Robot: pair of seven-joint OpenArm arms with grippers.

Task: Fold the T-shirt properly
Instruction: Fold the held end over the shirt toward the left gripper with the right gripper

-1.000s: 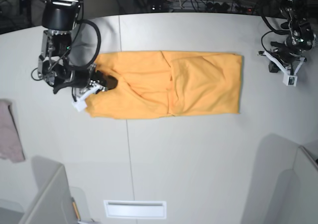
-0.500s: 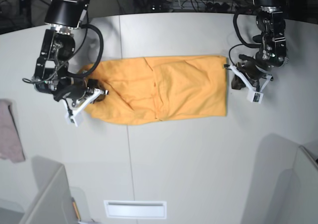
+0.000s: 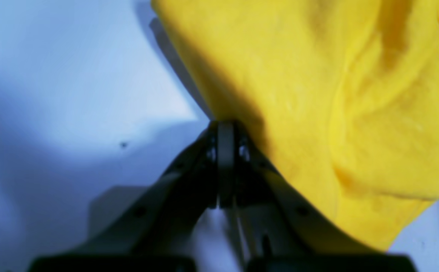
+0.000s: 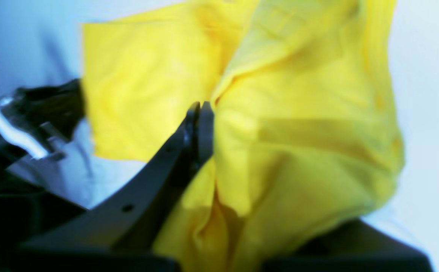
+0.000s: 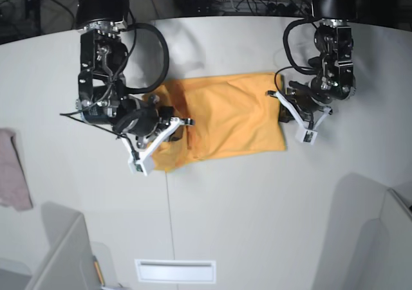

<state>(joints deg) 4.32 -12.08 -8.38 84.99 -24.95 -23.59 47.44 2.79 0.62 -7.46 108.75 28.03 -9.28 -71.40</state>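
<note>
- Fabric is what I am watching at both ends: the T-shirt [image 5: 225, 113] is lying bunched on the white worktop [image 5: 257, 200].
- My right hand [image 4: 200, 107] is pressing its fingers together, pinching a raised fold of the shirt.
- My left hand [image 3: 225, 130] is pressed shut, touching the shirt's edge; I cannot tell whether cloth is caught between.
- A pinkish cloth [image 5: 11, 171] is lying well apart.
</note>
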